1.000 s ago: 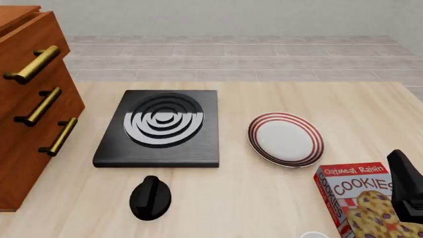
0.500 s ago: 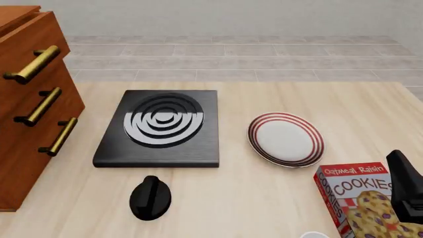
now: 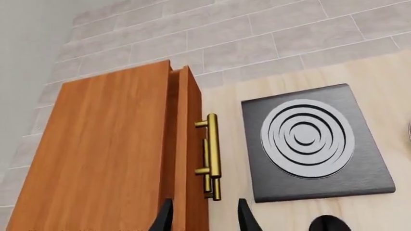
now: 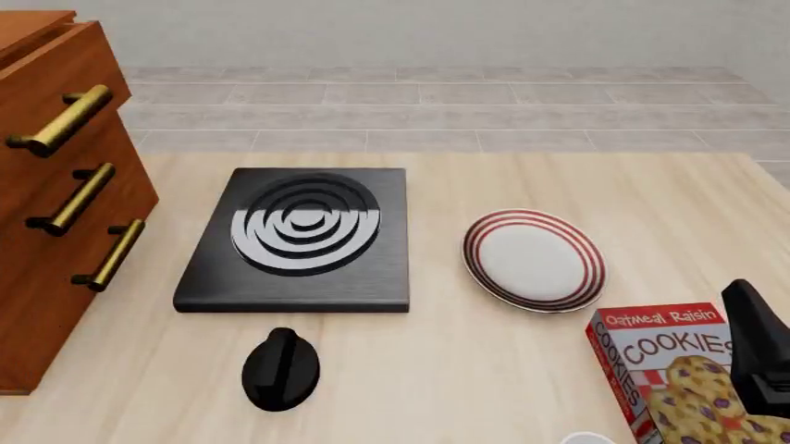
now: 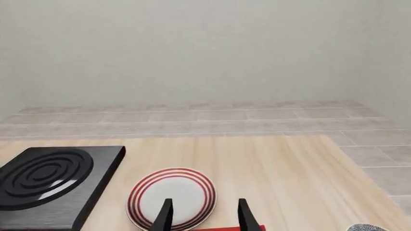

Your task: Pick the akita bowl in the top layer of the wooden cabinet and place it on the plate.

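Note:
The wooden cabinet stands at the table's left edge, its three brass handles facing the table. The top layer has its handle showing from above in the left wrist view. No akita bowl shows in any view. The plate, white with red rings, lies right of centre and holds nothing. My left gripper hovers open above the cabinet's front edge, out of the front view. My right gripper is open, just short of the plate, with nothing between its fingers.
A black square stove with grey rings lies between cabinet and plate. In front of it sits a black knob-like object. A red cookie box stands at the front right beside my right arm.

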